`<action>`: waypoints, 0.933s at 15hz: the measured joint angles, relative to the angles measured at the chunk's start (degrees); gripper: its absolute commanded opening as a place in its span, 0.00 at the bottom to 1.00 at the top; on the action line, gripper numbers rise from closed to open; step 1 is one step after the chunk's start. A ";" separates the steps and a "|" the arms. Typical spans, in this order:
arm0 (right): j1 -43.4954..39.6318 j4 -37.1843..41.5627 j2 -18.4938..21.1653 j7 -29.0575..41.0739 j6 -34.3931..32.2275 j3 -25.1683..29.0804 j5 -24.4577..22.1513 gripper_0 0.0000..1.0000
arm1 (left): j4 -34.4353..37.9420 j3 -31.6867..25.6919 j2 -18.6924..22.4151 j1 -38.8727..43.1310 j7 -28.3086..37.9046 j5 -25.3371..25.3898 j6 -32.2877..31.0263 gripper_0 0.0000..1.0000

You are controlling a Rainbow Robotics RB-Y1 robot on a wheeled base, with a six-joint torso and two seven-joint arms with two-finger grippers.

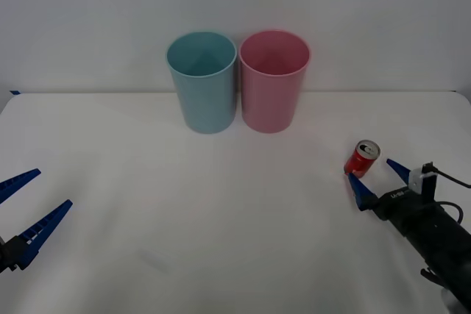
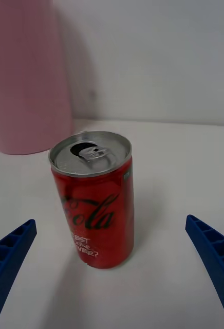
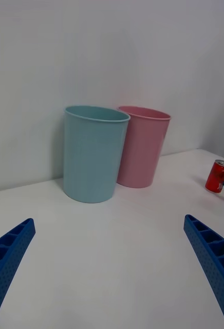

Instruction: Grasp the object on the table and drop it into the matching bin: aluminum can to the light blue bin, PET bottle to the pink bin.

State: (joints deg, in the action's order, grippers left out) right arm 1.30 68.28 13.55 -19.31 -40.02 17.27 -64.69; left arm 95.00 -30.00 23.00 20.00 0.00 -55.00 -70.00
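Aluminum can (image 1: pixel 363 157) is noted upright on the table (image 1: pixel 221 240), far right. Left gripper (image 1: pixel 26 207) is parked at the near left edge, jaws apart. Light blue bin (image 1: pixel 202 82) and pink bin (image 1: pixel 273 81) are set touching at the back centre. Right gripper (image 1: pixel 378 180) is held just short of the can, jaws spread, presumably to straddle it; nothing is seen in between.

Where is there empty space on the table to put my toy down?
The widest bare patch of the table lies between the open left gripper and the open right gripper, in front of the light blue bin and pink bin. It is crowded by the red can, where the right gripper's fingers point toward it.
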 measured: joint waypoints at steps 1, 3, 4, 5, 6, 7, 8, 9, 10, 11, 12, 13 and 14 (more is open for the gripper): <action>1.36 -1.50 -0.23 -0.52 0.24 -0.04 0.00 1.00 | 0.00 0.00 0.00 0.00 0.00 0.00 0.00 1.00; 3.91 -4.41 -0.51 -1.32 0.58 -0.04 0.00 1.00 | 0.00 0.00 0.00 0.00 0.00 0.00 0.00 1.00; 5.10 -5.73 -0.64 -1.75 0.92 -0.07 0.00 1.00 | 0.00 0.00 0.00 0.00 0.00 0.00 0.00 1.00; 5.98 -6.52 -0.78 -2.05 1.26 -0.15 0.00 1.00 | 0.00 0.00 0.00 0.00 0.00 0.00 0.00 1.00; 6.79 -7.30 -0.90 -2.44 1.73 -0.31 0.00 1.00 | 0.00 0.00 0.00 0.00 -0.01 0.00 0.00 1.00; 7.57 -8.07 -1.00 -2.79 2.16 -0.48 0.00 1.00 | 0.00 0.00 0.00 0.00 -0.01 0.00 0.00 1.00; 8.22 -8.65 -1.05 -3.04 2.43 -0.55 0.00 1.00 | 0.00 0.00 0.00 0.00 0.00 0.00 0.00 1.00; 8.61 -8.94 -1.06 -3.27 2.66 -0.71 0.01 1.00 | 0.00 0.00 0.00 0.00 0.00 0.00 0.00 1.00; 8.70 -9.03 -1.07 -3.45 2.81 -0.95 0.14 1.00 | 0.00 0.00 0.00 0.00 0.00 0.00 0.00 1.00; 8.72 -9.05 -1.07 -3.63 2.84 -1.07 0.32 0.74 | 0.00 0.00 0.00 0.00 0.00 0.00 0.00 1.00; 8.72 -9.05 -1.07 -3.77 2.84 -1.12 0.43 0.28 | 0.00 0.00 0.00 0.00 0.00 0.00 0.00 1.00; 8.72 -9.04 -1.07 -3.91 2.84 -1.18 0.60 0.06 | 0.00 0.00 0.00 0.00 0.00 0.00 0.00 1.00; 8.72 -9.01 -1.07 -4.15 2.85 -1.22 0.77 0.00 | 0.00 0.00 0.00 0.00 0.00 0.00 0.00 1.00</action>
State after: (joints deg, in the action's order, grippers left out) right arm 10.02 59.27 12.48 -23.46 -37.17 16.05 -63.91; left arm 95.00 -30.00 23.00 20.00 0.00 -55.00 -70.00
